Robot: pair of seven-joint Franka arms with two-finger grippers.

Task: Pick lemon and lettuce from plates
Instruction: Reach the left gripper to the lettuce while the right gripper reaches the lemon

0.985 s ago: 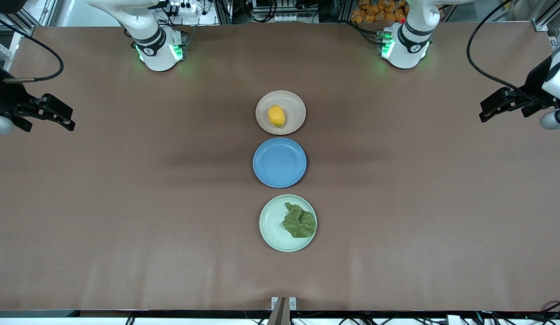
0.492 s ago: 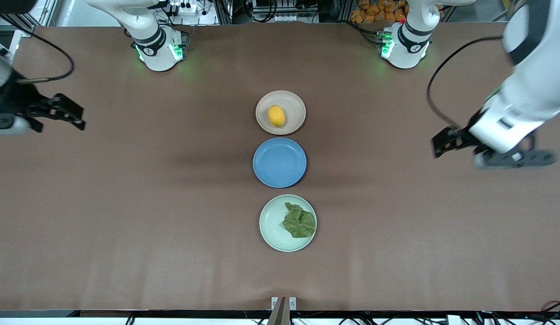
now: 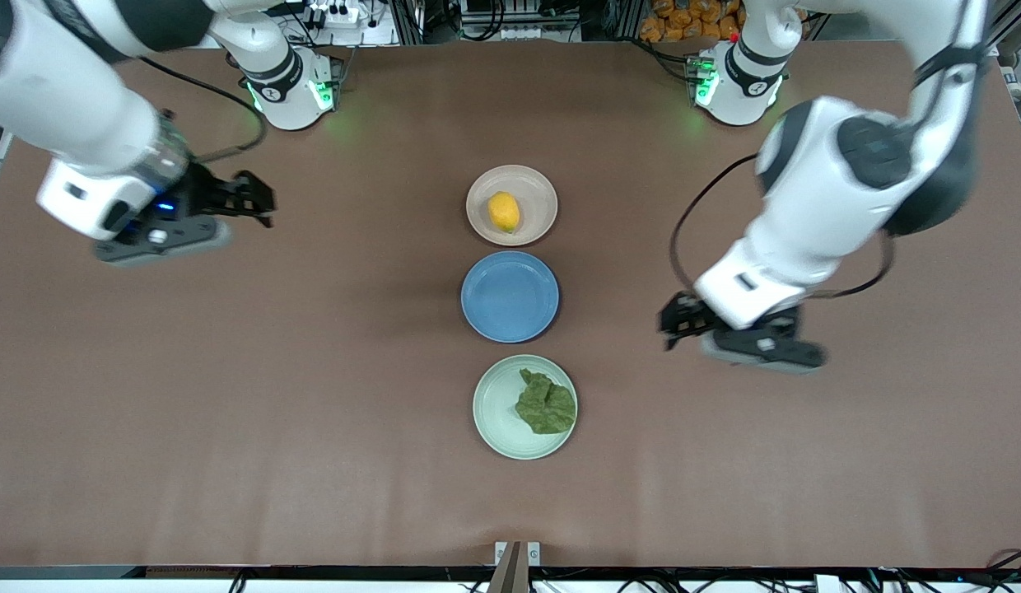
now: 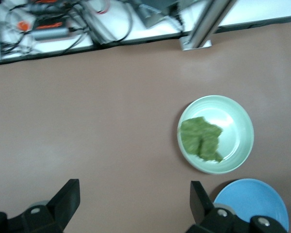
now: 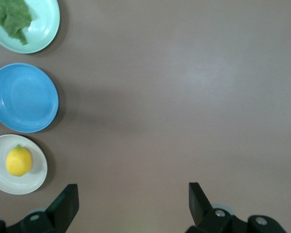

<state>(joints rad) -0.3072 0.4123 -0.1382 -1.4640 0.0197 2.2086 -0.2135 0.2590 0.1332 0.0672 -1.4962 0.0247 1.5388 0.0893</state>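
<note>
The lemon [image 3: 504, 212] lies on the beige plate [image 3: 537, 196], the plate nearest the robots' bases. The lettuce [image 3: 547, 403] lies on the mint green plate [image 3: 494, 405], nearest the front camera. My right gripper [image 3: 262, 199] is open and empty over bare table toward the right arm's end, level with the beige plate. My left gripper [image 3: 665, 323] is open and empty over bare table toward the left arm's end, between blue and mint plates. The left wrist view shows the lettuce [image 4: 201, 139] on its plate [image 4: 238, 130]. The right wrist view shows the lemon [image 5: 18, 160] on its plate [image 5: 37, 176].
An empty blue plate [image 3: 510, 296] sits between the two task plates; it also shows in the left wrist view [image 4: 252, 204] and the right wrist view [image 5: 23, 97]. The brown table [image 3: 313, 395] spreads wide around the plates. Both arm bases stand along the edge farthest from the front camera.
Both arms have swung in from the table's ends toward the row of plates. The left gripper came down beside the blue and mint plates. The plates, lemon and lettuce have not moved.
</note>
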